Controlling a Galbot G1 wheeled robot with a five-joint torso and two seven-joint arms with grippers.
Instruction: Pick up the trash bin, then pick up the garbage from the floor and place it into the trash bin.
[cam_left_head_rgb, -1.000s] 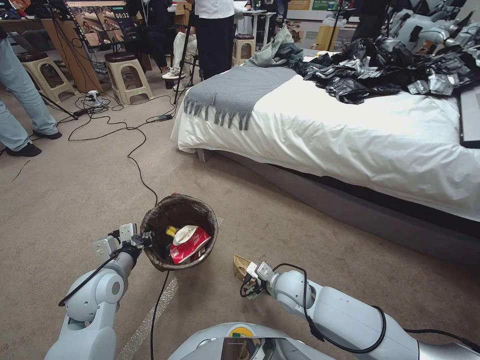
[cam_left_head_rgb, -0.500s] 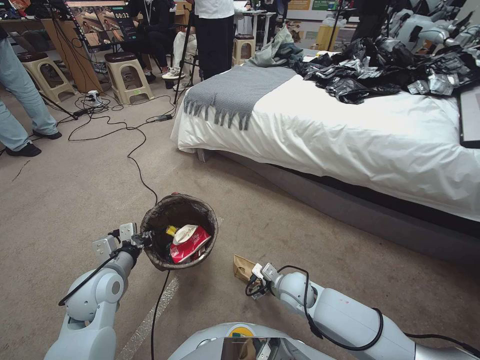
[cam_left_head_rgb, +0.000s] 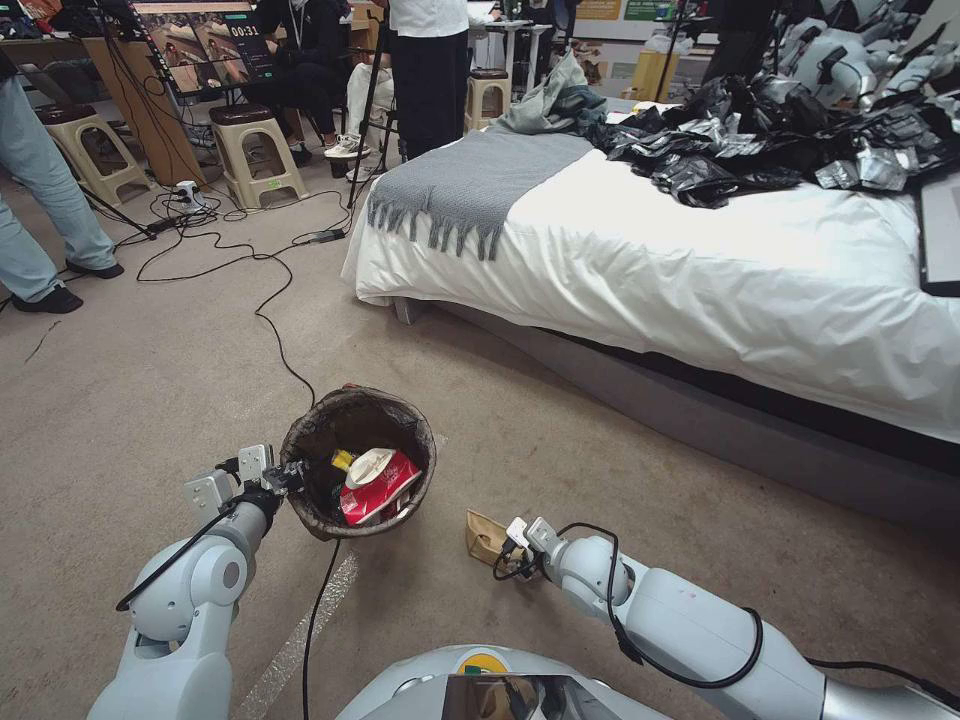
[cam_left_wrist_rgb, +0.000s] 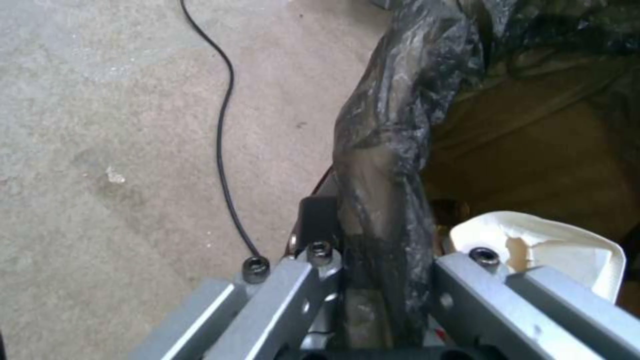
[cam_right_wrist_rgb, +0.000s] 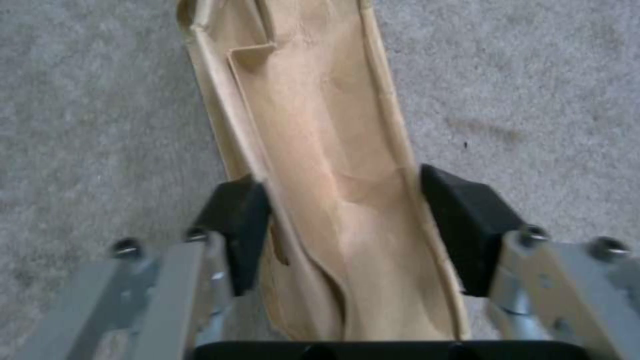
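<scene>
The left gripper (cam_left_head_rgb: 283, 482) is clamped on the near-left rim of the bin (cam_left_head_rgb: 410, 490), one finger outside the wall and one inside, with the dark liner (cam_left_wrist_rgb: 387, 150) pinched between them. Inside the bin, just right of this gripper, lie a red-and-white packet (cam_left_head_rgb: 378, 488), a shallow white dish (cam_left_wrist_rgb: 553, 250) and a yellow wrapper (cam_left_head_rgb: 342, 461). A black cable (cam_left_head_rgb: 318, 610) runs along the carpet (cam_left_head_rgb: 150, 400) beneath the bin.

Right of the bin and a little apart from it, the right gripper (cam_left_head_rgb: 505, 543) is low at the floor, its fingers straddling a brown paper bag (cam_right_wrist_rgb: 320, 165). The black pads (cam_right_wrist_rgb: 467, 230) stand on either side of the bag, touching or nearly touching its edges; the jaws are apart, not yet squeezing it flat. The bag lies on the carpet, its far end reaching past the fingertips. Beyond this gripper, well away, stands a bed (cam_left_head_rgb: 700, 290) with black sacks (cam_left_head_rgb: 770, 130) heaped on it.
</scene>
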